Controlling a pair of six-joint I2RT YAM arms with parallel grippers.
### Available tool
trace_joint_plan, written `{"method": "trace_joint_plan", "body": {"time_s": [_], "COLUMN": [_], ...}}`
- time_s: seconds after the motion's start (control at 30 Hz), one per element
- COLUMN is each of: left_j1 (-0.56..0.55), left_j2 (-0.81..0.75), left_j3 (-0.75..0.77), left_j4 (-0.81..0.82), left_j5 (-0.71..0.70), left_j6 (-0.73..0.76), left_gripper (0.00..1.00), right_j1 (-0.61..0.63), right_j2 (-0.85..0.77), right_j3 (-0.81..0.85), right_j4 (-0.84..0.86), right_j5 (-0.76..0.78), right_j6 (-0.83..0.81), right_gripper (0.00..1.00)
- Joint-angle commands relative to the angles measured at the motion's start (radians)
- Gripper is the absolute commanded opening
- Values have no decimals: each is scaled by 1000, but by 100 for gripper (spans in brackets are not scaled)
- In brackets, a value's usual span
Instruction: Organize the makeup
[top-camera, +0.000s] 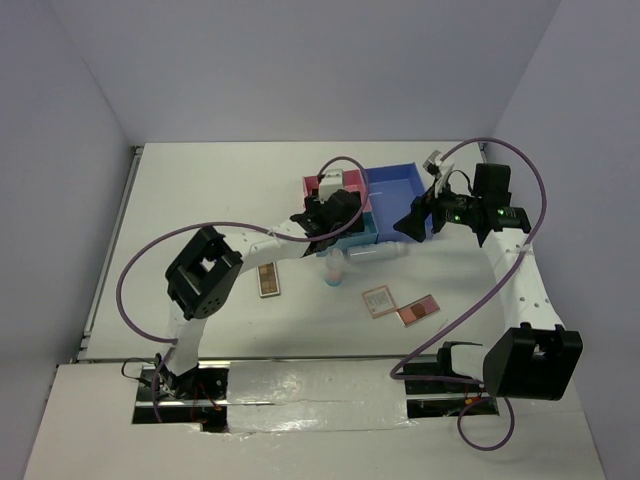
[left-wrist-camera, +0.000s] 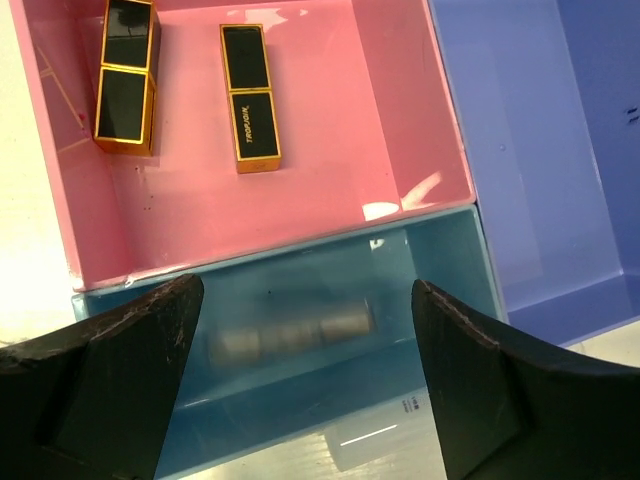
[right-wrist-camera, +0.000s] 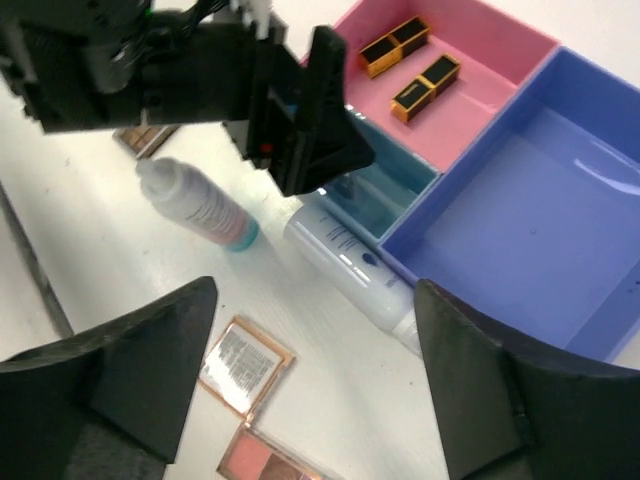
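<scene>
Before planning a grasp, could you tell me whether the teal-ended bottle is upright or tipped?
Upright: the teal-ended bottle stands upright on the table.

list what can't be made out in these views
- Left wrist: blurred shape in the teal compartment; object or reflection, unclear.
- Top external: left arm hides most of the pink compartment.
- Right wrist: pink compact cut off by bottom edge; bottle label too small to read.
</scene>
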Motion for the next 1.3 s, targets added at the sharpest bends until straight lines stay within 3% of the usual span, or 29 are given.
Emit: {"method": "trace_joint_plan", "body": {"time_s": [0.0, 0.1, 0.3, 0.37, 0.47, 0.53, 0.6, 0.67, 0.7, 0.8, 0.9, 1.07, 1.27], "left_j1": [-2, -2, 6, 13, 55, 99, 150, 199, 213, 254, 276, 303, 308], "left_j2": [-61, -90, -233, -317, -435, -525, -589, -693, -768, -916, -1048, -1181, -1207], "left_j3": [-15, -24, -99, -151, -246, -325, -387, -493, -528, -700, -783, -904, -943], "left_j4": [9, 9, 15, 14, 15, -4, -20, -31, -34, -51, -64, -98, -113], "left_j5": [5, 24, -4, -8, 36, 85, 140, 174, 191, 196, 182, 150, 150], "left_j6": [-8, -1, 44, 67, 103, 107, 102, 93, 91, 70, 53, -19, -57], "left_gripper": [99, 99, 98, 90, 52, 18, 11, 20, 40, 78, 95, 99, 98], "right_j1": [-6, -6, -5, -5, 1, 0, 1, 1, 4, 23, 49, 81, 93], "right_j2": [-27, -13, -32, -27, 23, 71, 86, 67, 38, -15, -42, -32, 28], "right_j3": [34, 46, -35, -58, -63, -72, -90, -142, -185, -269, -351, -409, -419], "right_j4": [-107, -220, -406, -542, -729, -814, -828, -790, -773, -684, -601, -472, -383], "right_j5": [-83, -138, -157, -120, -3, 84, 165, 214, 259, 339, 394, 443, 472], "right_j6": [-147, -322, -807, -1081, -1363, -1448, -1462, -1452, -1452, -1424, -1369, -1314, -1290], "right_gripper": [88, 99, 100, 100, 92, 83, 77, 77, 80, 85, 88, 89, 88]}}
